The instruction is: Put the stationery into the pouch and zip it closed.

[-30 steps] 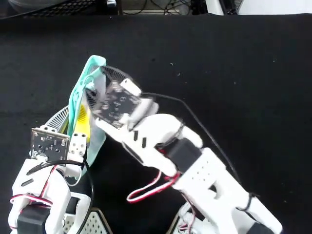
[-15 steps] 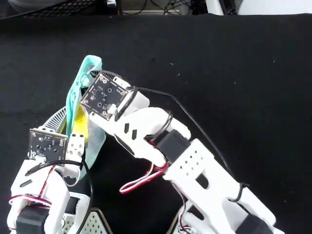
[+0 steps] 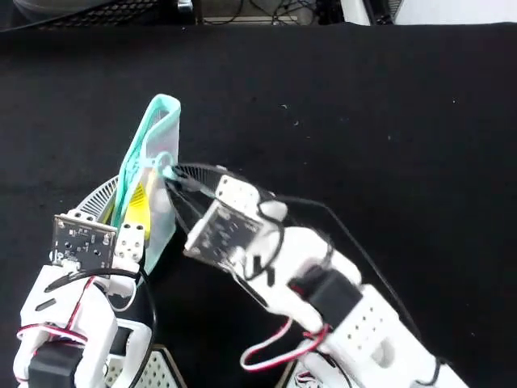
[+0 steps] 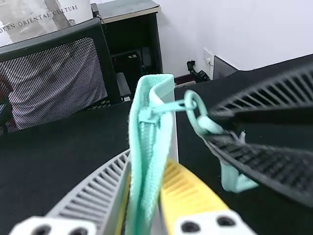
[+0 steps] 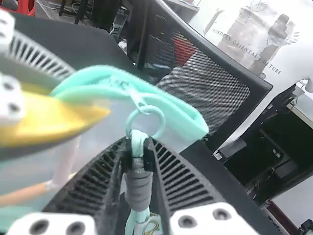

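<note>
pouch: teal-edged clear pouch (image 3: 153, 162) stood on edge on the black table (image 3: 363, 121), left of centre in the high view.
left gripper: left gripper (image 3: 121, 220) was clamped on the pouch's lower-left end, with a grey ribbed jaw on one side and a yellow jaw on the other.
right gripper: right gripper (image 5: 139, 152) was closed on the teal pull strap (image 4: 230, 171), its black jaws pinching it just behind the ring (image 5: 144, 120).
slider: slider (image 4: 145, 116) sat on the pouch's top edge, about midway along, just past the left gripper's fingertips. Strap looked taut.
contents: pale stick shapes (image 5: 62, 166) showed through the wall, probably stationery. Couldn't confirm.
axis: pouch's long axis ran from lower left up toward upper centre-left in the high view. Right gripper sat just right of that line, level with mid-pouch.
nearer arm: right arm had the zip, left arm was the anchor only.
next move: pull needed to run along the zip line, not across it. Couldn't tell which stretch was already shut.
risk: a sideways pull would likely twist the pouch out of the clamp.
</note>
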